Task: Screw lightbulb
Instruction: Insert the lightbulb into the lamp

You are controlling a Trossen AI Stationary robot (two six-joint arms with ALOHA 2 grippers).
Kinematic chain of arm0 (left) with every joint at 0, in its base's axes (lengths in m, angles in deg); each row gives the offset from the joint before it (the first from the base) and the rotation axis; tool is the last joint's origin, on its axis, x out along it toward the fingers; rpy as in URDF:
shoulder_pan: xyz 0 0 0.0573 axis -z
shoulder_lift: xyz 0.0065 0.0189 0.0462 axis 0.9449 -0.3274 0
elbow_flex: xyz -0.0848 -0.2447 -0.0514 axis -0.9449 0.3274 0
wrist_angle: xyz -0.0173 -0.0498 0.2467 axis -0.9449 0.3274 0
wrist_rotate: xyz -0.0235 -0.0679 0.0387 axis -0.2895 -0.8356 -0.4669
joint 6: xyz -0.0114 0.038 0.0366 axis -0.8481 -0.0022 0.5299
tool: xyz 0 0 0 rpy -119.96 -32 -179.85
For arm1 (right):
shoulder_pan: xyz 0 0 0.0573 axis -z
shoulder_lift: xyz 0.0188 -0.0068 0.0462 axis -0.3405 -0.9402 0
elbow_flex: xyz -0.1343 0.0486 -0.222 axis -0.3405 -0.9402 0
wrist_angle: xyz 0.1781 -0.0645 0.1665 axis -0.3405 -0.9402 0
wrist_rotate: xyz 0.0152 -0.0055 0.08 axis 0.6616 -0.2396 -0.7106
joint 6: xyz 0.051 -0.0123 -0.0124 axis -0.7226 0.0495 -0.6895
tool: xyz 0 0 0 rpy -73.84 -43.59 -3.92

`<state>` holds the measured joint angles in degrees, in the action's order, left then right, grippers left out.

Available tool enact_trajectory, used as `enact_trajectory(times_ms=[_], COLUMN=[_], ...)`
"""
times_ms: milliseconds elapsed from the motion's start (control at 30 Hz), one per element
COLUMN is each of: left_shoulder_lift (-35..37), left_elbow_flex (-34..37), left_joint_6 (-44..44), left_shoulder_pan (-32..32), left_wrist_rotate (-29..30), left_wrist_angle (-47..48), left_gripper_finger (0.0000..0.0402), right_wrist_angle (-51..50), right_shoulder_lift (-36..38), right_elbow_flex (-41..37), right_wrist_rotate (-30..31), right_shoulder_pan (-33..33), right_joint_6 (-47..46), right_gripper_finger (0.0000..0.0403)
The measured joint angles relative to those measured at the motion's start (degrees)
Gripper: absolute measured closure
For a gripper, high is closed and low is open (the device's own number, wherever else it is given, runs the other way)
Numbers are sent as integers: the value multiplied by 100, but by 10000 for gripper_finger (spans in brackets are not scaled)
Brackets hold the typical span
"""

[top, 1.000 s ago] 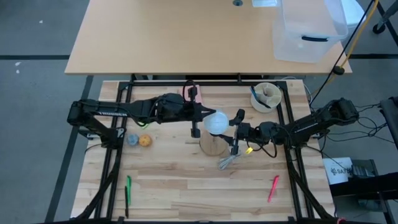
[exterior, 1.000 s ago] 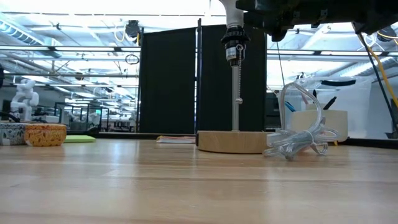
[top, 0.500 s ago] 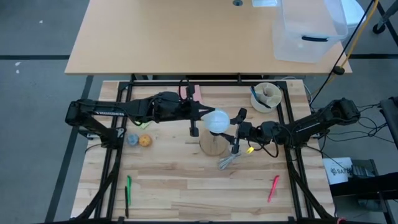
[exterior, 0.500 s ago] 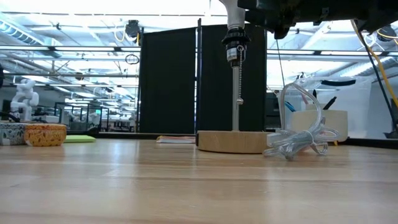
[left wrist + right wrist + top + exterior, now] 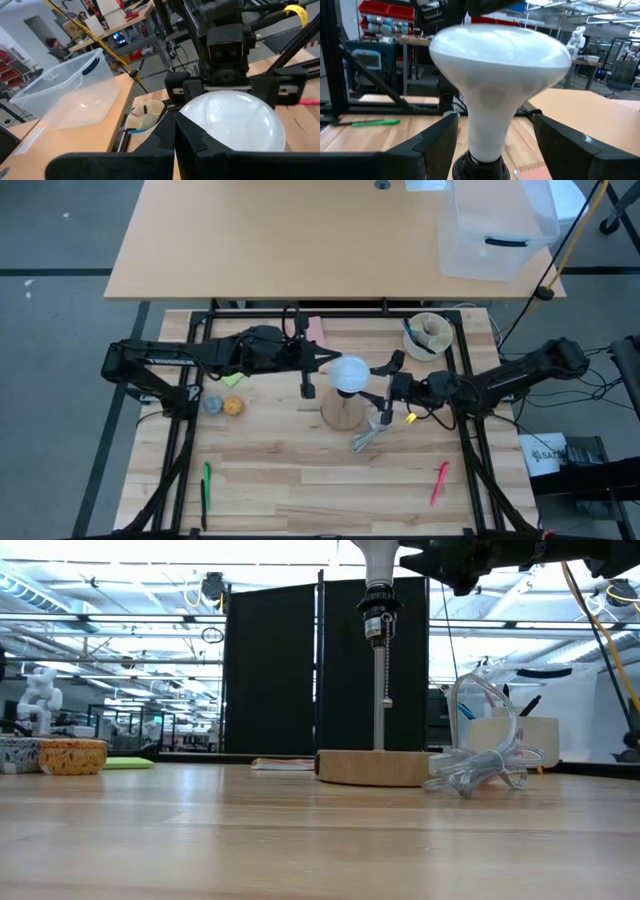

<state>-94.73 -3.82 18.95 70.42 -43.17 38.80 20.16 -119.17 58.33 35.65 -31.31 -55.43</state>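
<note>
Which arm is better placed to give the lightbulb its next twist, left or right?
Probably the right. Its pincer is open around the lightbulb's sides, while the left pincer is shut and holds nothing, so it would have to open first.

**No readable text in any view**

No word, number or brand can be made out. From above, the left arm (image 5: pixel 165 361) carries a pale line of lettering along its dark link, too small to read. A white tag (image 5: pixel 545 457) lying off the surface's right edge bears dark print that is also illegible. In the left wrist view, a yellow label (image 5: pixel 295 11) on the far arm shows no legible characters.
</note>
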Motion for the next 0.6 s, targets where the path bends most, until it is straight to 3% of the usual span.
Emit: enact_trajectory(times_ms=[333, 467, 600], left_shoulder_lift=[407, 817, 1173], left_elbow_flex=[0, 58, 536], left_joint_6=[-105, -378, -560], left_shoulder_pan=[56, 68, 220], left_wrist_rotate=[153, 274, 460], left_wrist_angle=[551, 1013, 1013], left_gripper_finger=[401, 401, 401], right_wrist_angle=[-1120, -1298, -1305], right_shoulder_lift=[741, 884, 885], right_elbow_flex=[0, 0, 0], right_wrist_rotate=[-9, -4, 0], right_shoulder_pan=[-2, -2, -2], right_joint_6=[-50, -49, 23], right_gripper_finger=[183, 232, 307])
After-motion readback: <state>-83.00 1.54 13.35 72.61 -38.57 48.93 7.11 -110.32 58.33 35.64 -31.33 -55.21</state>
